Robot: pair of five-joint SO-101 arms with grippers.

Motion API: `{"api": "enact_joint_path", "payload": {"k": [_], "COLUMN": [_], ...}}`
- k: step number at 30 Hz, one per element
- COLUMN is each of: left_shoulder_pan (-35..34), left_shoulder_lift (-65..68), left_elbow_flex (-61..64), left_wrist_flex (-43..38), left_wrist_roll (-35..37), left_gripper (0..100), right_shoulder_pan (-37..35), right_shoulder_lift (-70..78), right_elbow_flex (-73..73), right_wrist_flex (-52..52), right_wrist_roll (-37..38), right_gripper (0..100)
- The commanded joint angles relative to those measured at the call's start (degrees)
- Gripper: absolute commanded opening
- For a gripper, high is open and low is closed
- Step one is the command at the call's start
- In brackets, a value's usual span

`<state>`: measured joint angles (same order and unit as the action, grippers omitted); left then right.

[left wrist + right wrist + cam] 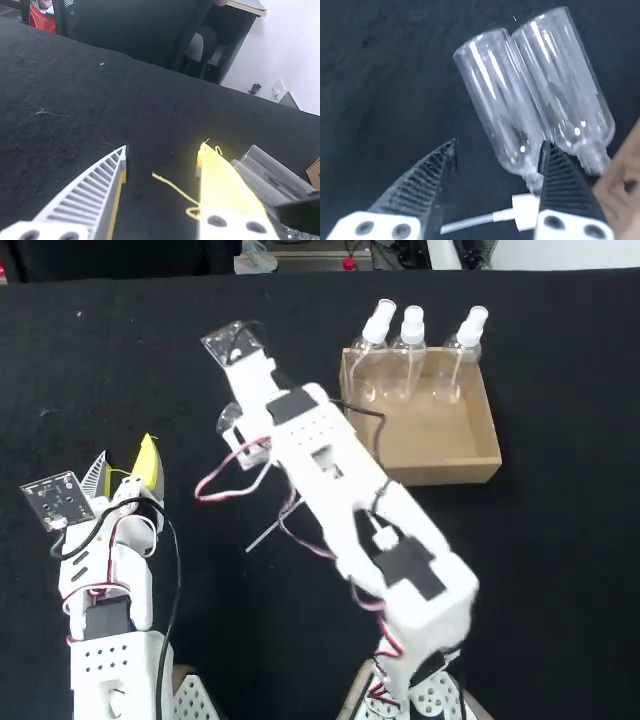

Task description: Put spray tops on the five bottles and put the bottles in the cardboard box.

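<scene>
Two clear bottles (492, 95) (565, 75) without tops lie side by side on the black table. My right gripper (499, 145) is open just above them, one black finger (560, 180) over the neck of a bottle. A white spray top (522, 214) with its thin tube lies between the fingers near their base. Under the right arm's wrist (250, 380), part of a bottle (228, 422) shows. My left gripper (125, 455) (164, 149) stands open over bare table at the left, a bottle (272, 170) beside its yellow finger (220, 185).
The cardboard box (470, 440) sits at the back right with three capped bottles (408, 355) standing along its far wall. A thin white tube (268, 532) lies beneath the right arm. The box's corner (315, 170) shows past the bottle.
</scene>
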<state>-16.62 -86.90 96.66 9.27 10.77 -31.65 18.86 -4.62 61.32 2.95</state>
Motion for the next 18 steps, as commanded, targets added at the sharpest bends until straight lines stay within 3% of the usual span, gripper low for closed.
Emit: {"api": "enact_joint_path", "payload": {"k": [1, 8, 18], "left_shoulder_pan": [-0.22, -0.22, -0.22], "left_shoulder_lift": [0.0, 0.0, 0.26], "left_elbow_flex": [1.19, 1.19, 1.19], "left_wrist_flex": [-1.41, -1.41, -1.41], "left_wrist_roll": [0.18, 0.18, 0.18], "left_gripper": [22, 22, 22], "right_shoulder_pan": [0.09, 2.46, 2.11], "right_shoulder_lift": [4.79, 12.44, 12.88], "right_elbow_flex": [-9.89, -16.22, -8.57], "right_wrist_flex": [-1.14, -1.05, -1.05], "right_wrist_roll": [0.09, 0.35, 11.6], "right_gripper": [23.7, 23.7, 23.9]}}
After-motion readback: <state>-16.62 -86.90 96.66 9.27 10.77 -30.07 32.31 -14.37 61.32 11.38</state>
